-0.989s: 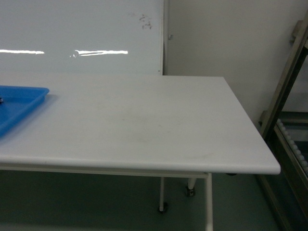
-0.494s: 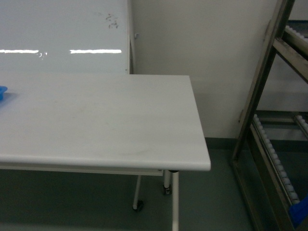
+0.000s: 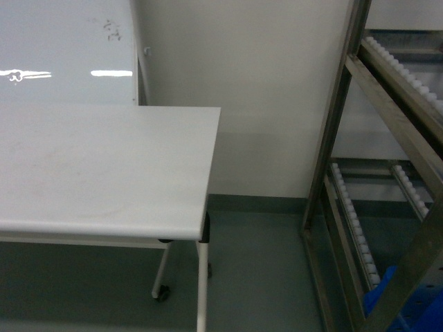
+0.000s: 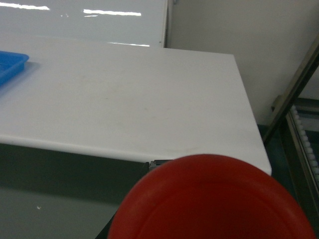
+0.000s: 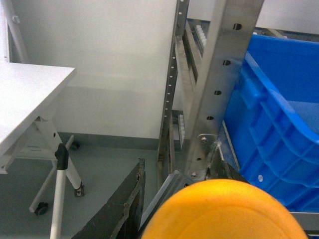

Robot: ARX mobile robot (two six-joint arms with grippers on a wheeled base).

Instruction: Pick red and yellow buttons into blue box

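A: Where do we have room?
B: Open floor point(image 3: 256, 270) lies between the white table point(image 3: 104, 173) edge and the metal rack point(image 3: 339, 173).
A: The buttons?
B: The red button point(image 4: 209, 199) fills our left wrist view, the yellow button point(image 5: 224, 211) our right, near the blue box point(image 5: 279, 129) on the rack. Whether our grippers clamp them, we cannot tell.

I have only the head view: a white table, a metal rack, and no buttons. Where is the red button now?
Observer: The red button fills the bottom of the left wrist view, close under that camera, in front of the table.
Operator: And the yellow one?
Observer: The yellow button sits just as close under the right wrist camera.
Operator: Is the blue corner in the rack the box?
Observer: Yes, the blue box stands in the rack, beyond the yellow button.
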